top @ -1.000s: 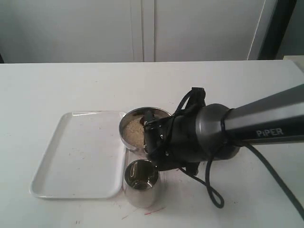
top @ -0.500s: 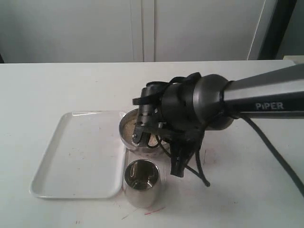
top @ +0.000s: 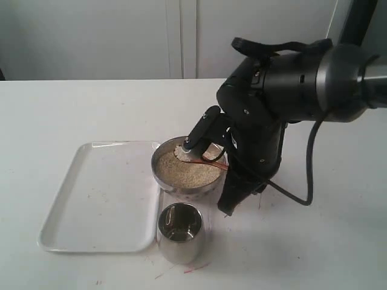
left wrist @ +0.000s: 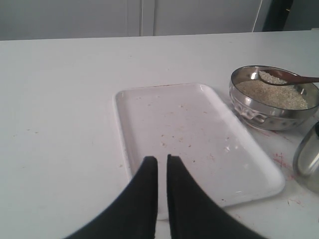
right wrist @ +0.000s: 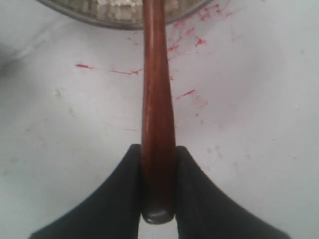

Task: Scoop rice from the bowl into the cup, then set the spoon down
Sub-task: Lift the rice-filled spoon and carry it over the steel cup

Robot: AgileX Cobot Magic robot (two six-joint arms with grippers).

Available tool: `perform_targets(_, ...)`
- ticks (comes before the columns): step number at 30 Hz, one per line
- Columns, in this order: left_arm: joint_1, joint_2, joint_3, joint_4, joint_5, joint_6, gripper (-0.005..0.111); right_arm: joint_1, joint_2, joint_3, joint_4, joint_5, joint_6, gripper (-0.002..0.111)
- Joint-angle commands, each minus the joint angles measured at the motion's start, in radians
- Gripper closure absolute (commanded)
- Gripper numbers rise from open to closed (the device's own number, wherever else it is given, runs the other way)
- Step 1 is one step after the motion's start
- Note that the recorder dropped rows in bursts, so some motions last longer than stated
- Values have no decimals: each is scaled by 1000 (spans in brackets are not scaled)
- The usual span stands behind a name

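Note:
The steel bowl (top: 181, 184) (left wrist: 266, 115) holds a bed of rice (top: 184, 170) (left wrist: 271, 94). The reddish wooden spoon (top: 205, 162) (left wrist: 286, 79) hovers over the bowl, its head heaped with rice and its handle pointing right. My right gripper (top: 230, 175) (right wrist: 158, 149) is shut on the end of the spoon's handle (right wrist: 155, 74), beside the bowl's right rim (right wrist: 89, 12). The steel cup (top: 179, 232) (left wrist: 309, 159) stands upright just in front of the bowl; no rice shows inside it. My left gripper (left wrist: 162, 158) is part open and empty, above the near end of the white tray, and is out of the exterior view.
A white rectangular tray (top: 100, 193) (left wrist: 184, 134) lies left of the bowl and cup. The bulky right arm (top: 272, 103) and its cable (top: 302, 193) hang over the table right of the bowl. Red marks (right wrist: 199, 42) stain the tabletop.
The right arm has lifted and swung up to the right, uncovering the bowl. The spoon now sits over the rice with a heap of grains on its head.

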Motion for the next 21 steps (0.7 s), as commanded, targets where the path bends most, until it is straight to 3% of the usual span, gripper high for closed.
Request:
perform_targets(1, -5, 1, -6, -8, -4, 0, 92, -9, -19, -1, 85, -41, -21, 108)
perform_targets(13, -5, 1, -6, -8, -4, 0, 92, -9, -95, 97, 129, -129, 6, 108)
perform_targets(17, -5, 1, -6, -8, -4, 0, 92, -9, -175, 102, 110, -77, 22, 108)
perform_targets(21, -5, 1, -6, -8, -4, 0, 92, -7, -304, 102, 112, 94, 32, 108)
